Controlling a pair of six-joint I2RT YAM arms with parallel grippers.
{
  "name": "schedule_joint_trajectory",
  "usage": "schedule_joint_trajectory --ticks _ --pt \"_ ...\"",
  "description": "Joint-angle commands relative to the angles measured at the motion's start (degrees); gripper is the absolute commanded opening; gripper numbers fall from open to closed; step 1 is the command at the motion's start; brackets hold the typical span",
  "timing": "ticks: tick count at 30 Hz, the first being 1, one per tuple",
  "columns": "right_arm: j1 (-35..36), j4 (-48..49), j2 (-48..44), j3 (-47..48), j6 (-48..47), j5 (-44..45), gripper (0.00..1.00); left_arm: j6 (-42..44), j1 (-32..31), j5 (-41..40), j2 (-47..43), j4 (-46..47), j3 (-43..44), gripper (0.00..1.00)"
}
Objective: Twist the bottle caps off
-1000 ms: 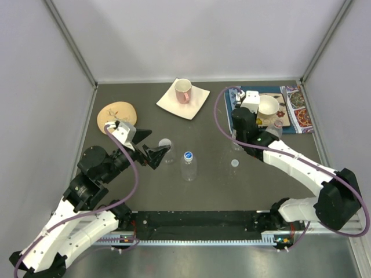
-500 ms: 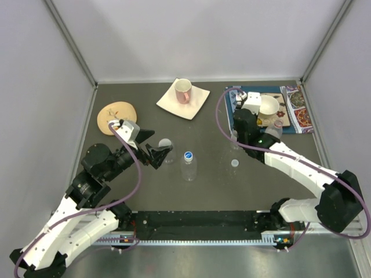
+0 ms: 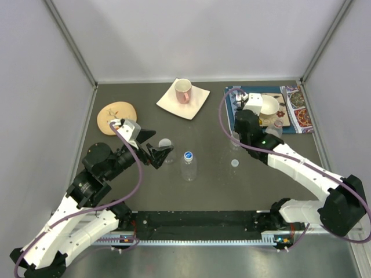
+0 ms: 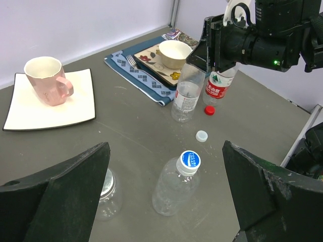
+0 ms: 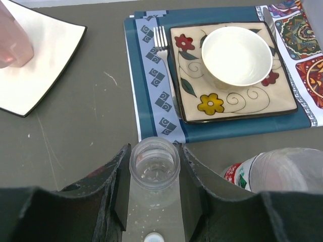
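Observation:
My right gripper (image 5: 154, 154) is shut on the bare, capless neck of a slim clear bottle (image 5: 154, 165) standing near the blue placemat. A white cap (image 4: 202, 135) and a red cap (image 4: 209, 110) lie loose on the table beside it. A second capless bottle with a red label (image 4: 218, 85) stands just right of it. My left gripper (image 4: 165, 151) hangs open. In front of it stands a bottle (image 4: 174, 189) with a blue cap (image 4: 190, 159). The squat bottle (image 3: 166, 145) with its greyish cap is at the left finger, partly hidden.
A pink mug (image 3: 183, 90) stands on a white square plate (image 3: 194, 104) at the back. A white bowl (image 5: 237, 54) sits on a flowered plate (image 5: 282, 96) over a blue placemat (image 5: 151, 96), with a fork (image 5: 165, 58). A tan round mat (image 3: 116, 114) lies far left.
My left arm has edged slightly right toward the squat bottle. The right gripper keeps its hold on the bottle neck and has barely moved.

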Motion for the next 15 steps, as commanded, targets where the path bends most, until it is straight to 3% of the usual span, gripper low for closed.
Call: schedule_joint_trajectory --ticks 1,6,15 --pt "-0.3 -5.3 -1.2 0.9 1.8 -3.5 0.40 -0.5 -0.1 1.0 0.0 3.0 -0.1 0.99" --pt "-0.4 -6.1 -2.3 0.5 2.1 -3.8 0.51 -0.6 -0.2 1.4 0.3 3.2 -0.1 0.99" --pt "-0.4 -7.1 -3.1 0.8 2.2 -4.2 0.57 -1.2 -0.2 1.8 0.4 3.4 -0.2 0.99"
